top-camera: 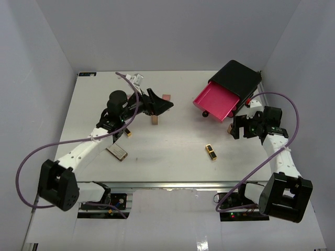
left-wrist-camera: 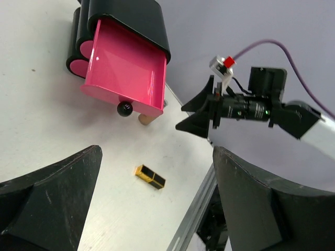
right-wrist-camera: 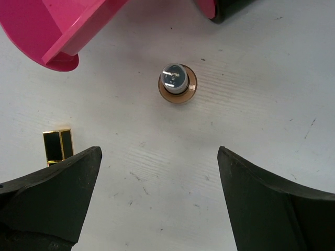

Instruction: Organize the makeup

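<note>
Tan, small and round, the silver-capped bottle (right-wrist-camera: 178,83) stands upright near the right edge of the white table (top-camera: 167,157), just beside the pink plastic drawer (right-wrist-camera: 52,26), below and slightly ahead of the wide-open right gripper (right-wrist-camera: 158,167), which is much nearer than the left gripper (left-wrist-camera: 157,154), also open.

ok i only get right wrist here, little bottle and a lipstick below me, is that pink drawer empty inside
observer: yes, the pink drawer is pulled out and nothing shows inside it.
operator: any other makeup out there
observer: a brown case lies flat at front left, well away from your side.
operator: and the left gripper
observer: the left gripper is open at mid-back, holding nothing, with a small tan piece just in front of it.
</note>
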Motion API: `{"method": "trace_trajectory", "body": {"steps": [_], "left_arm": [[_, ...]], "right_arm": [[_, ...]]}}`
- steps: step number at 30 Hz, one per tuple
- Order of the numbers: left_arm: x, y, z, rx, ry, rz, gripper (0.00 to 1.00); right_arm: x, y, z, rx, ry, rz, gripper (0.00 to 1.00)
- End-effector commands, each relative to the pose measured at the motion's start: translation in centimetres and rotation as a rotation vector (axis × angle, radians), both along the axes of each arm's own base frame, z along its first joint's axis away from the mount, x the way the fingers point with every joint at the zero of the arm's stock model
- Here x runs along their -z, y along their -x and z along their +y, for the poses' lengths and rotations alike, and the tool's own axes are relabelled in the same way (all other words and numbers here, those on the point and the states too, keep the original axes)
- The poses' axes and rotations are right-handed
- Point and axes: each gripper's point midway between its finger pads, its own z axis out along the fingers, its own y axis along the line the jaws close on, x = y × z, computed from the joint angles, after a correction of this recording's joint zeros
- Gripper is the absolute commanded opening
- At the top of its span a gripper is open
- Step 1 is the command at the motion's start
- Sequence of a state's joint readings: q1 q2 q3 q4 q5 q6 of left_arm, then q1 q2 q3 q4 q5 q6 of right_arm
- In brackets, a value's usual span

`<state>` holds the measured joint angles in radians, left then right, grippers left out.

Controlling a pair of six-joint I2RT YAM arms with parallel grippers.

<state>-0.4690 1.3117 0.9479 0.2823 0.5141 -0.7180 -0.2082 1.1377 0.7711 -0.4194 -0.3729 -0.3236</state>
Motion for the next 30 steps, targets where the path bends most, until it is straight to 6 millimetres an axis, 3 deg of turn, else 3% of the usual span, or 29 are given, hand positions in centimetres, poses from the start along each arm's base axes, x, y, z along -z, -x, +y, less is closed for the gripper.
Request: {"method": "trace_trajectory", "body": {"steps": [1, 4, 11, 19, 22, 30], "left_arm": [[-0.8, 2.2, 3.1, -0.056, -0.151, -0.180, 0.98], [-1.3, 3.3, 4.9, -0.115, -0.189, -0.271, 0.98], [0.9, 4.7, 7.0, -0.176, -0.236, -0.314, 0.98], [1.0, 5.0, 6.8, -0.155, -0.239, -0.318, 0.98], [0.9, 5.0, 6.8, -0.156, -0.239, -0.319, 0.98], [0.9, 5.1, 6.8, -0.152, -0.239, -0.321, 0.98]], "right_arm": [[0.6, -2.1, -0.3, 0.054, -0.005, -0.020, 0.97], [1.6, -2.7, 0.0, 0.067, -0.042, 0.005, 0.93], [2.9, -3.8, 0.6, 0.073, -0.049, -0.023, 0.90], [4.4, -4.9, 1.3, 0.072, -0.027, -0.014, 0.85], [5.5, -5.3, 0.8, 0.094, 0.001, 0.015, 0.77], [6.2, -5.8, 0.7, 0.107, 0.022, 0.007, 0.72]]}}
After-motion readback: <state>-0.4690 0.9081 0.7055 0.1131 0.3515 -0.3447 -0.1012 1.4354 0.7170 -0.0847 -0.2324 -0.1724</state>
